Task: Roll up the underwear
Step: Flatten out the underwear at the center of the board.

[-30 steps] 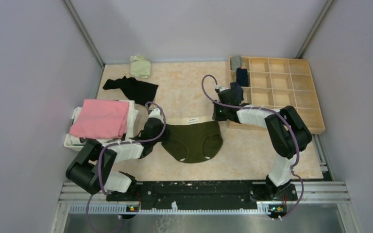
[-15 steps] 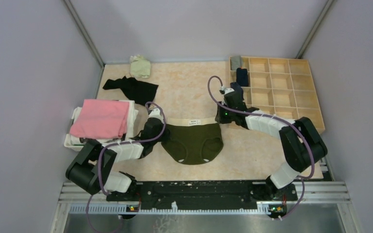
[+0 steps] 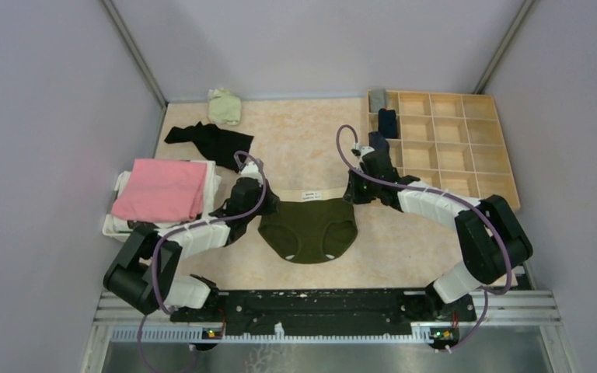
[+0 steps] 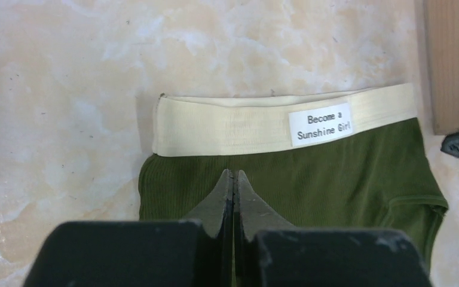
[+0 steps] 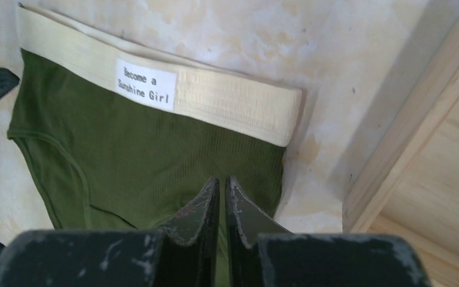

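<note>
**Waistband (image 4: 227,125) lies crosswise**

The olive green briefs (image 3: 308,229) lie flat on the table (image 3: 404,241), band on the far side. The left gripper (image 4: 233,174), jaws pressed together, is at its left end. The right gripper (image 5: 222,179), nearly closed, is at its right end. Neither pinches cloth.

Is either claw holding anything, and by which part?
No. The left claw and right claw are shut, tips above the olive underwear just below its waistband; no pinched fabric shows.
</note>
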`<state>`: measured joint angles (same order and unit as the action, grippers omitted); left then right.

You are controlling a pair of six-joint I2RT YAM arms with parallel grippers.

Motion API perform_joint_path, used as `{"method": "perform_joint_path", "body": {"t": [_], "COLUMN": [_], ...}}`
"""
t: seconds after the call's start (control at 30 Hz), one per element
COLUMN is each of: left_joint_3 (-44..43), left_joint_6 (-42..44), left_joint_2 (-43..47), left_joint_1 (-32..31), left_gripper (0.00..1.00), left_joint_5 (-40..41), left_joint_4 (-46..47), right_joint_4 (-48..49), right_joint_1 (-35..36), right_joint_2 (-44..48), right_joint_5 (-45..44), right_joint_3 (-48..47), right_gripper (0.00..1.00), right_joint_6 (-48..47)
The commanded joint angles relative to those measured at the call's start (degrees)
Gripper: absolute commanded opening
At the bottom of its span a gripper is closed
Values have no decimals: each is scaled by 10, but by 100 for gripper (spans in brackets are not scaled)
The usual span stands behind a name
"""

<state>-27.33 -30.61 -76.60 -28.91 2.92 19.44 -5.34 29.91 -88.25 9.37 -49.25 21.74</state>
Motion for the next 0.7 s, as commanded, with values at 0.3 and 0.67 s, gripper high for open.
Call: {"method": "perform_joint_path", "body": {"t": [0.3,0.67], "left_joint_3": [-20,-19], "left_joint_6": [-28,-24], "left_joint_2": [-101,-86], "left_joint_1": [0,0], "left_gripper": [0,0], "left_joint_5": [41,76], "left_joint_4": [8,-20], "right_joint_4": [-47,-61], "right_joint_1": [26,30], "right_joint_2": [-30,18], "right_joint_5": [-68,-100], "right_joint_3": [32,43], "right_gripper": [6,5], "right_joint_6": [19,5]}}
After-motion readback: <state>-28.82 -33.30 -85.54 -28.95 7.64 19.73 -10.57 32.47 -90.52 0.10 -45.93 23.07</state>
